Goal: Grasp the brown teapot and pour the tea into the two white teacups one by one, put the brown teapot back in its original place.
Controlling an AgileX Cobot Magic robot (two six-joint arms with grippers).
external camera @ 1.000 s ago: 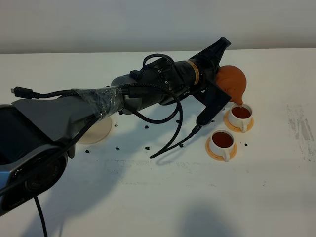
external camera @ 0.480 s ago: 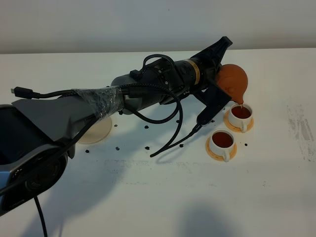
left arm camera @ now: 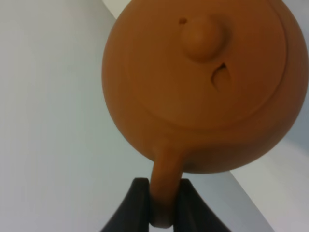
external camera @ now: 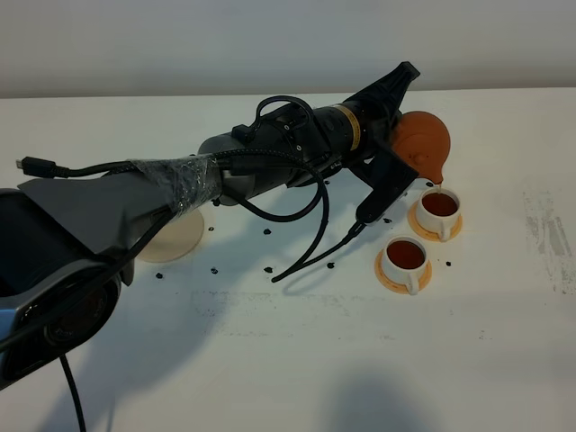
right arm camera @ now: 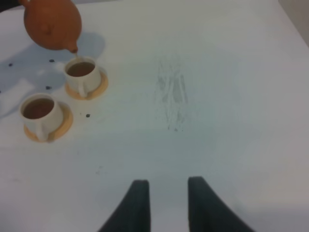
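White table (external camera: 297, 360), scattered dark specks (external camera: 268, 268)

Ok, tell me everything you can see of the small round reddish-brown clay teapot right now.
The small round reddish-brown clay teapot looks matte and unglazed, with a knobbed lid still seated and a loop handle. The left gripper is shut on that handle, holding the pot in the air, tilted, its short spout pointing down just above the farther white teacup, which holds brown tea. Nothing else touches it.
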